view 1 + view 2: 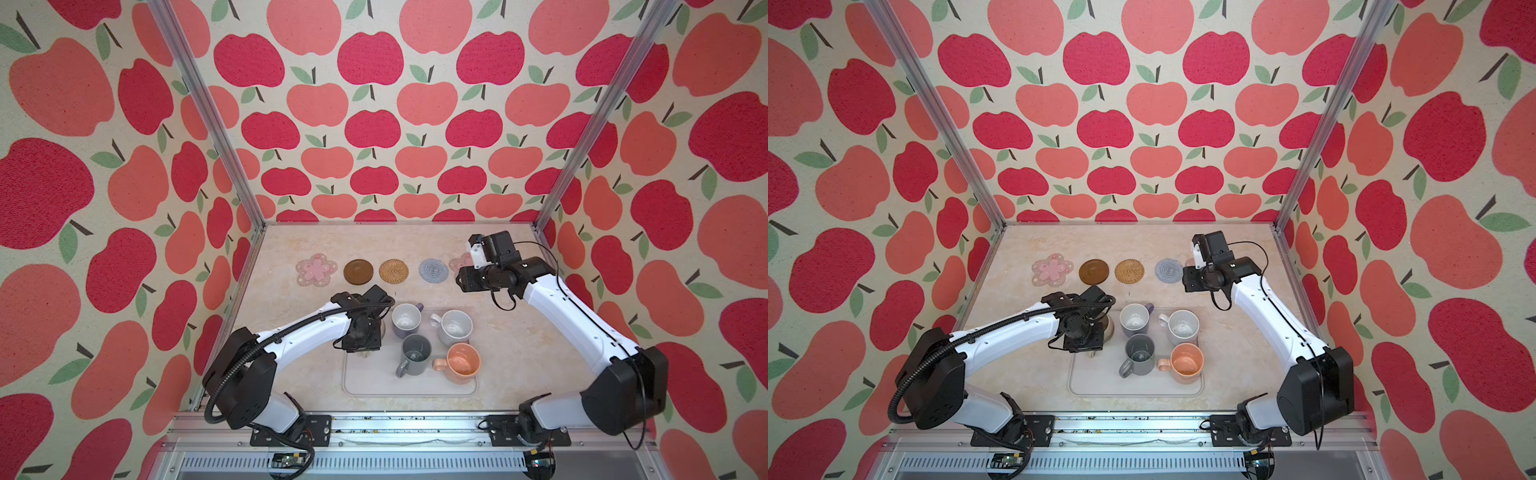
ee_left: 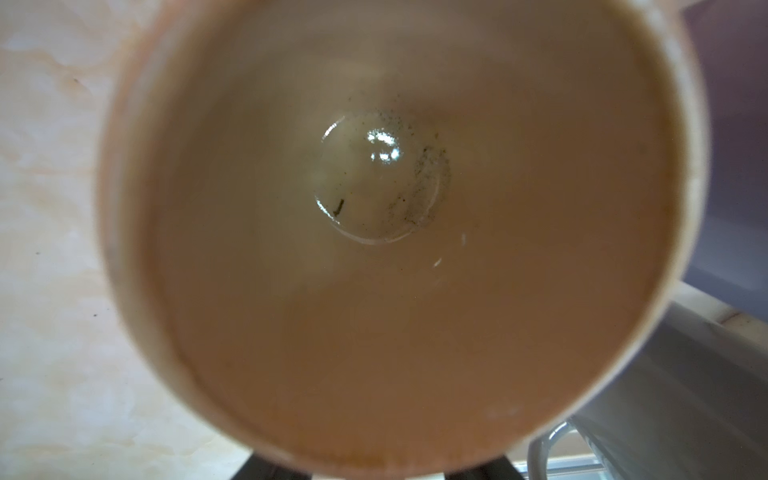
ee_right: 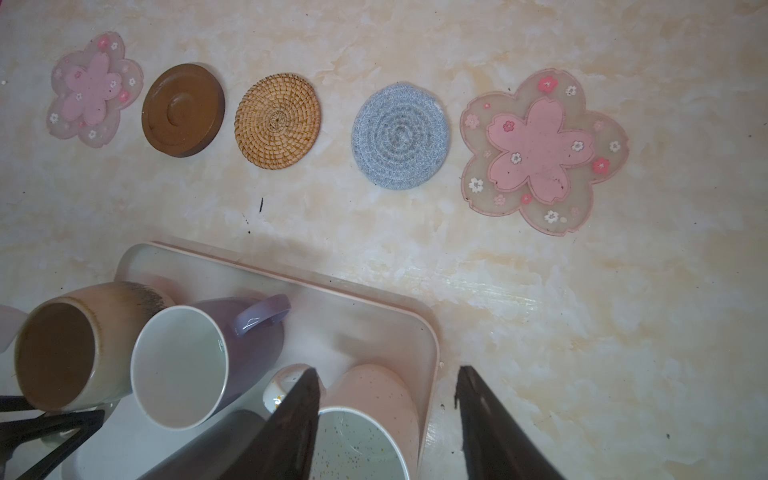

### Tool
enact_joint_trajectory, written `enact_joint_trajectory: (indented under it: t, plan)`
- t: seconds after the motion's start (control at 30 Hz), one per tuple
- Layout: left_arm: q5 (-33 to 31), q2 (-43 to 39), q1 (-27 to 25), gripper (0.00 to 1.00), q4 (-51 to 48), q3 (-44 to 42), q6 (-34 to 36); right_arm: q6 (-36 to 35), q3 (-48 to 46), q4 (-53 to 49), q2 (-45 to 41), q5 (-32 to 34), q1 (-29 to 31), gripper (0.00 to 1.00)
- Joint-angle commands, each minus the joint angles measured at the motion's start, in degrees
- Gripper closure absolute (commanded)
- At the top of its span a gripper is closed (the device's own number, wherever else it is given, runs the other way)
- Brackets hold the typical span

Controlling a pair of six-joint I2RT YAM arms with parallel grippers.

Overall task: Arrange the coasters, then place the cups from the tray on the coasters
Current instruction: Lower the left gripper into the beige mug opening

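Observation:
Five coasters lie in a row: pink flower [image 1: 313,270], brown disc [image 1: 358,272], rattan [image 1: 393,271], grey-blue [image 1: 433,270], and a second pink flower [image 3: 542,151] half hidden under my right arm. The tray [image 1: 374,382] holds the lavender [image 1: 406,320], white speckled [image 1: 456,327], dark grey [image 1: 415,353] and peach [image 1: 462,363] cups. The beige-olive cup [image 2: 374,249] stands at the tray's far left corner. My left gripper [image 1: 365,353] is down over it, fingers [image 2: 266,471] apart beside its near rim, tips hidden. My right gripper [image 3: 386,370] hangs open above the tray's far right corner.
Bare marbled tabletop [image 1: 291,374] lies left of the tray and right of it [image 1: 519,353]. A strip of table separates the coaster row from the tray's far rim. Metal frame posts and patterned walls close in the back and sides.

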Motion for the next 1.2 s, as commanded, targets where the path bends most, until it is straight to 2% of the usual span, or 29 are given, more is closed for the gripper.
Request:
enact_joint_trajectory:
  t: [0.0, 0.2, 0.4, 0.53, 0.63, 1.17]
  plan:
    - [-2.8, 1.4, -0.8, 0.53, -1.8, 1.3, -0.7, 0.9, -0.1, -2.1, -1.3, -0.3, 0.7, 0.44]
    - [-4.4, 1.8, -1.3, 0.61, -1.1, 1.3, -1.3, 0.9, -0.3, -2.6, -1.9, 0.3, 0.8, 0.44]
    - [-5.6, 1.9, -1.3, 0.75, -1.0, 1.6, -1.2, 1.3, 0.2, -2.6, -1.7, 0.1, 1.2, 0.44]
    - [-5.6, 2.0, -1.3, 0.87, -1.3, 1.4, -0.7, 1.2, 0.4, -2.6, -1.3, 0.1, 1.5, 0.44]
    - [-6.0, 1.7, -1.3, 1.00, -1.7, 1.5, -0.6, 1.2, 0.6, -2.5, -1.1, 0.1, 1.8, 0.44]
    - [-8.1, -0.2, -0.2, 1.00, -5.2, 5.4, 3.2, 1.0, 0.3, -1.4, 0.0, 0.0, 2.0, 0.46]
